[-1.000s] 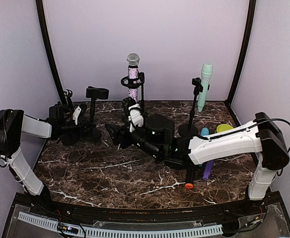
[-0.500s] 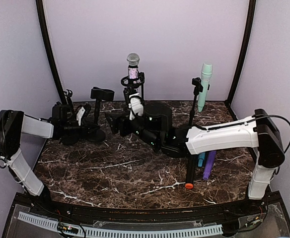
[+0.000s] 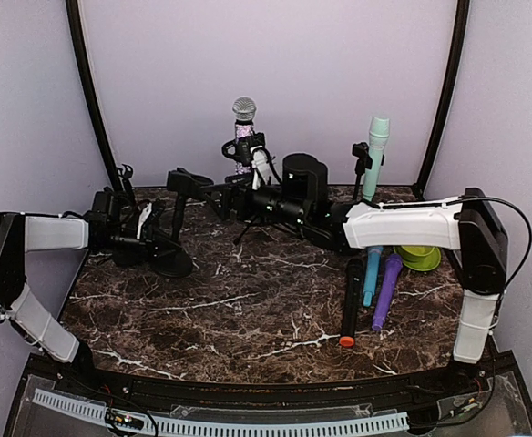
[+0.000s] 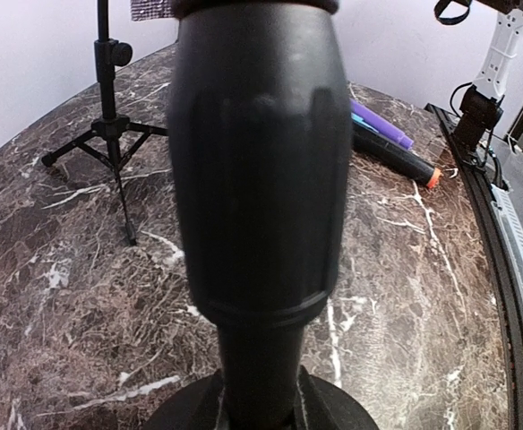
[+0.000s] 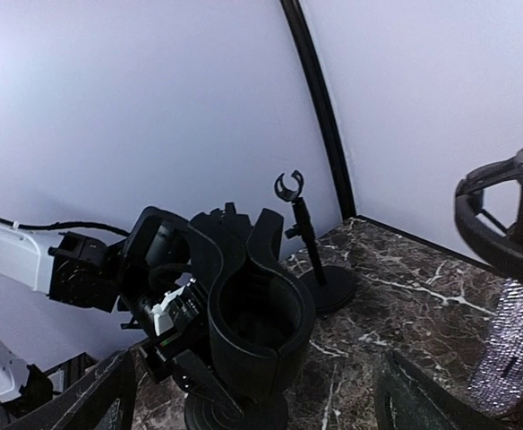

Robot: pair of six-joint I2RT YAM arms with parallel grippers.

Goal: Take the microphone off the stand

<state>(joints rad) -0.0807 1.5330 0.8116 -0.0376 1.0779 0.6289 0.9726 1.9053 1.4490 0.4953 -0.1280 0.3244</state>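
A glittery microphone [image 3: 243,127] stands upright in the ring of a tripod stand [image 3: 246,187] at the back; its body shows at the right edge of the right wrist view [image 5: 512,345]. A teal microphone [image 3: 376,155] sits in another stand [image 3: 357,191]. My left gripper [image 3: 148,238] is shut on the pole of a black round-base stand [image 4: 257,179], whose clip holder [image 5: 248,309] holds nothing. My right gripper [image 3: 222,198] hangs open just right of that clip, with the clip showing between its fingers [image 5: 91,399].
A black microphone with an orange end [image 3: 348,305], a blue one [image 3: 371,273] and a purple one [image 3: 386,289] lie on the marble at the right. A green bowl [image 3: 421,257] sits behind them. A thin clip stand [image 5: 302,233] stands in the back left corner.
My right gripper has opened wider and moved from mid-table toward the back, beside the empty clip. The left gripper has drawn its stand slightly nearer and to the right.
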